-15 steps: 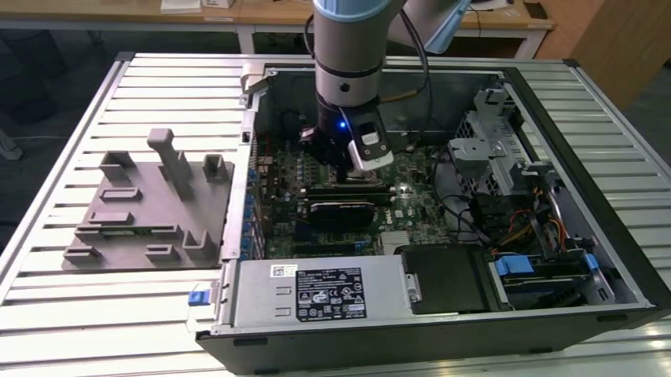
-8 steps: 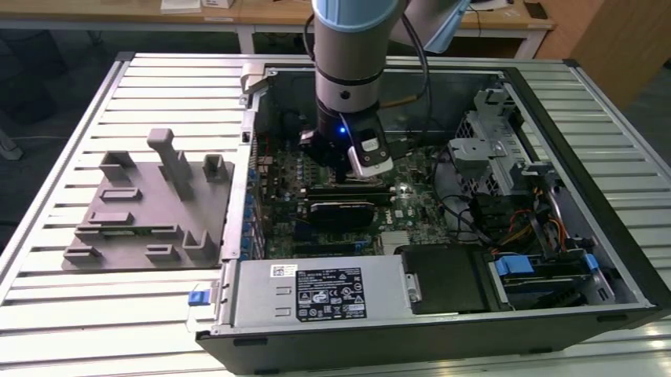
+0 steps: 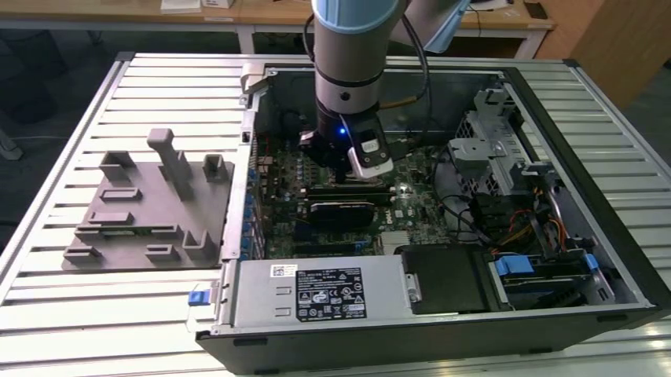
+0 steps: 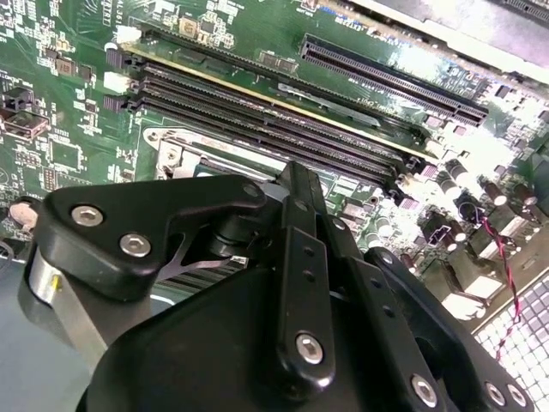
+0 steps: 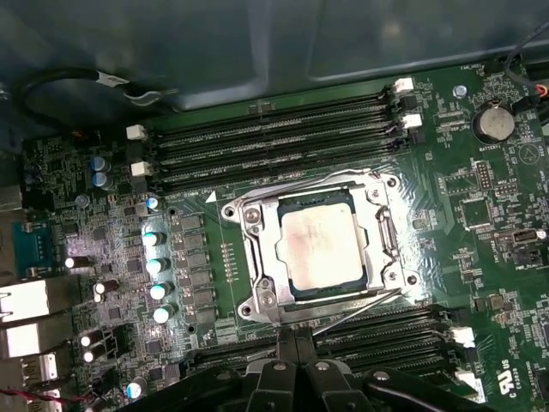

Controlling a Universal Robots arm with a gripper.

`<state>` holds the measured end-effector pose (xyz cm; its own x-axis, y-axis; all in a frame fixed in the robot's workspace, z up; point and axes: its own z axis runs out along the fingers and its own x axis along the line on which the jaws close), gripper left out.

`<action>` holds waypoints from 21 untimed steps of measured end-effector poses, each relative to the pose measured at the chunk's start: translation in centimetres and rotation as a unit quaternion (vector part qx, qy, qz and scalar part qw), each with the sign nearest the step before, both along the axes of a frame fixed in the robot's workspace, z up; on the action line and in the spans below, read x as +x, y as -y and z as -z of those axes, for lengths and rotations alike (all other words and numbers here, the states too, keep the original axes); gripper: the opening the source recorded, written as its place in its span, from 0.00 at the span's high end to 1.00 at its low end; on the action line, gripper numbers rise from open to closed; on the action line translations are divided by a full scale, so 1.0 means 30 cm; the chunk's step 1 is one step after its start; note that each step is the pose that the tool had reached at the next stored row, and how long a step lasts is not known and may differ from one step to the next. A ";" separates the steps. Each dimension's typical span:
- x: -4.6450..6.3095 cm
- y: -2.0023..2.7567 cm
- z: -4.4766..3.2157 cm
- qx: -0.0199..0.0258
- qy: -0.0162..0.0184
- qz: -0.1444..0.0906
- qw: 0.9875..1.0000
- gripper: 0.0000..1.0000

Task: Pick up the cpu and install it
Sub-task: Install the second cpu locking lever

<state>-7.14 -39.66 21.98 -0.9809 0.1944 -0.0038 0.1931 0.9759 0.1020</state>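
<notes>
The cpu, a silver-topped square with a thin green edge, lies flat inside the metal-framed socket on the green motherboard in the first wrist view. My gripper hovers beside the socket's edge, over the memory slots, apart from the chip. Its two black fingers stand pressed together with nothing between them. The second wrist view looks along the back of the fingers, which hide most of the socket frame. From the exterior view, my gripper hangs low inside the open computer case.
Rows of memory slots flank the socket on both sides. A grey moulded fixture lies at the exterior view's left on the slatted table. The power supply, drive cage and cables crowd the case.
</notes>
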 end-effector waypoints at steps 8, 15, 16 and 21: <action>-0.004 0.000 0.010 0.008 0.000 -0.040 0.999 0.89; -0.007 0.004 0.016 0.016 0.000 -0.063 0.998 0.89; -0.008 0.007 0.017 0.018 0.001 -0.065 0.998 0.89; -0.009 0.027 0.019 0.026 0.001 -0.067 0.997 0.89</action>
<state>-7.41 -40.48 21.40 -0.9981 0.0609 0.0000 0.0602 0.9863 0.1538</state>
